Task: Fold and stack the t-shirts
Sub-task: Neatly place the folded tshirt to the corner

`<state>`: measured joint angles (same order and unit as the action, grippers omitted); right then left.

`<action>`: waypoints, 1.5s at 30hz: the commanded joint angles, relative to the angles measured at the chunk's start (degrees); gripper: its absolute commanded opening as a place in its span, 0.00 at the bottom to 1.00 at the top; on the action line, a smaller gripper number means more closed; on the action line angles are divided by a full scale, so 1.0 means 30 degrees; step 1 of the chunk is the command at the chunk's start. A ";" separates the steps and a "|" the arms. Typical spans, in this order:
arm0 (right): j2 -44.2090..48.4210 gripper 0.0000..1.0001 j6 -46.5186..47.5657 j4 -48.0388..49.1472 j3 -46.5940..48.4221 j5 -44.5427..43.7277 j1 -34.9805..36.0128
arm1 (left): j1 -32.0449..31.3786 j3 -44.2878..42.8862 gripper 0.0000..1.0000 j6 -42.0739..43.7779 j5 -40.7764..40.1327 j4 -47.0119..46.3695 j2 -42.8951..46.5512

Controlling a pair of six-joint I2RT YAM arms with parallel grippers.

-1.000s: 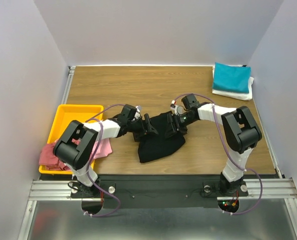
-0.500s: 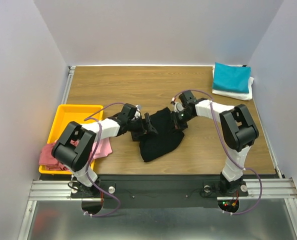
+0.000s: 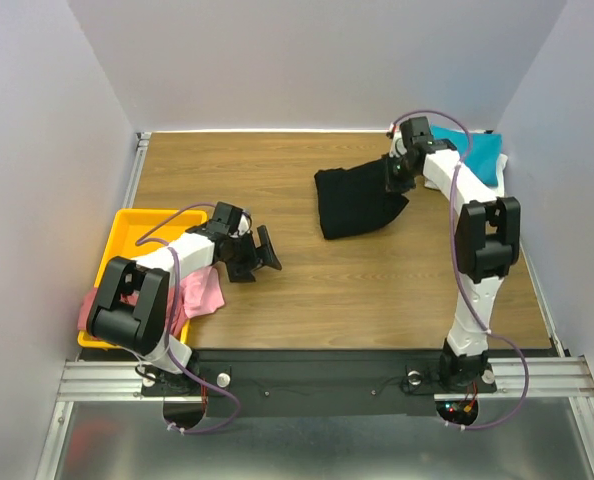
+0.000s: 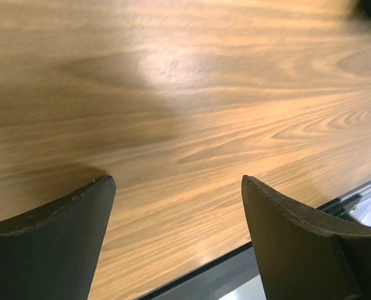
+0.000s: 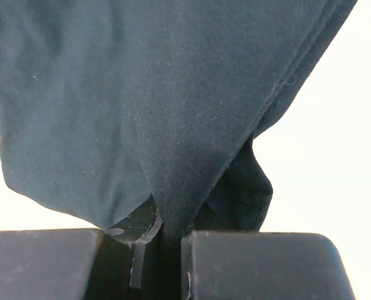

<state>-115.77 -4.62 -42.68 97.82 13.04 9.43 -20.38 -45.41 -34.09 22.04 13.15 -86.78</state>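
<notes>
Wood-grain table (image 3: 277, 170), grey walls. Black t-shirt (image 3: 355, 203) is being carried folded at far centre-right, edge pinched tight in right gripper (image 3: 397, 178). Left gripper (image 3: 270, 250) spread wide, empty. Cloth looks limp and light; best held at hem corners.

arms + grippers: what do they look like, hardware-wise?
Left arm and right arm: white links, black joint housings, a purple cable looped along each. Left gripper and right gripper: black, with two broad blocky fingers.
</notes>
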 commanded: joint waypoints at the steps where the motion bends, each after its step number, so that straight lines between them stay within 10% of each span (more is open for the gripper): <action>1: -0.1602 0.00 0.1218 -0.1505 0.3685 -0.1883 -0.0770 | 0.0202 -0.0480 0.94 0.1458 0.0240 0.1329 0.0247; 16: -0.6616 0.00 0.1425 -0.2650 1.5492 -0.3497 -0.2732 | 0.0202 0.0838 0.94 0.1167 0.0651 0.1213 -0.1131; 45: -0.5505 0.01 -0.5397 0.2676 1.5354 0.1652 -0.9820 | 0.0173 0.2156 0.94 0.0991 0.0036 0.1740 -0.1131</action>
<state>-137.10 -14.46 -44.42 143.83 12.32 -16.21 -19.18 -43.83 -32.36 25.69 12.21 -87.31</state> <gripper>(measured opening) 0.107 0.942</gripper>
